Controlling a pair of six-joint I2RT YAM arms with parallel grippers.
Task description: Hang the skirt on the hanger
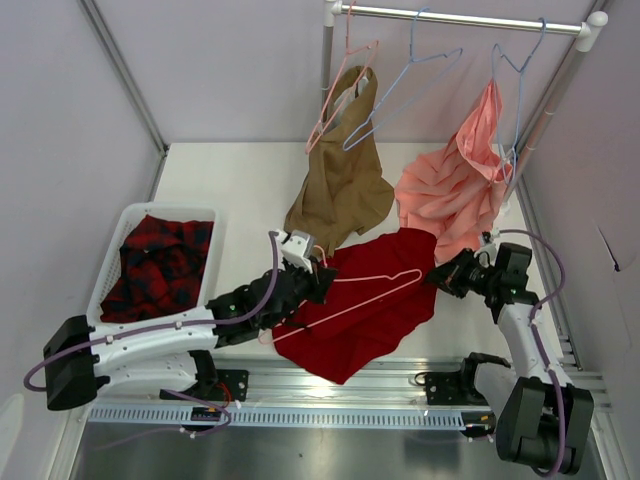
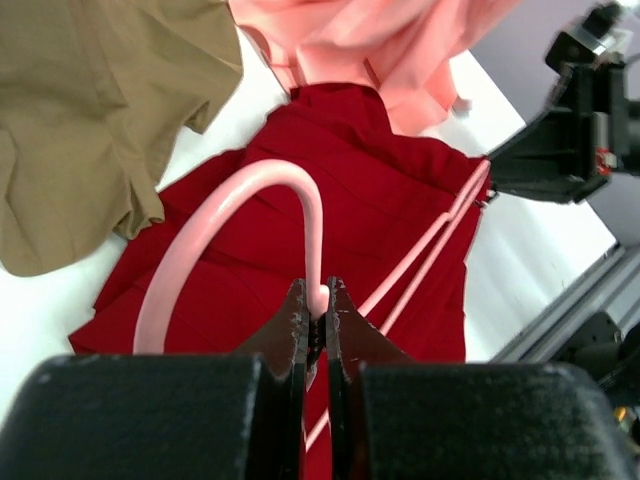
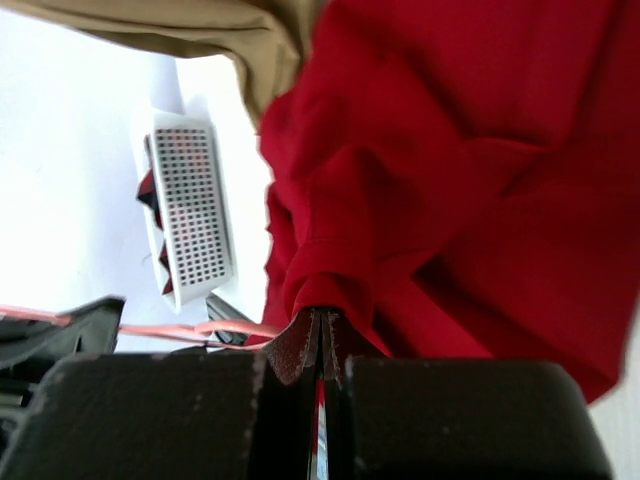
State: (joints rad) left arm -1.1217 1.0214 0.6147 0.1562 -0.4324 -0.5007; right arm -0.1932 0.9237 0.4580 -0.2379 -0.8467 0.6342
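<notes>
Left claw (image 2: 317, 300) is pinching pale-pink wire hanger (image 2: 260, 173) by its hook, steadying it; right claw (image 3: 318, 318) is pinching deep-red cloth skirt (image 3: 450, 150) edge, likely for threading.

Matt red cloth skirt (image 1: 368, 318), smooth glossy pink hanger (image 2: 265, 173), perhaps plastic-coated; perforated white plastic basket (image 1: 170, 210).

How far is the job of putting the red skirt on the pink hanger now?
Done: both grasps look made. In hand: the left gripper is shut on the hook of the thin pale-pink wire hanger, which lies across the plain deep-red cloth skirt; the right gripper pinches the skirt's edge. Left: the skirt is not yet on the hanger.
</notes>
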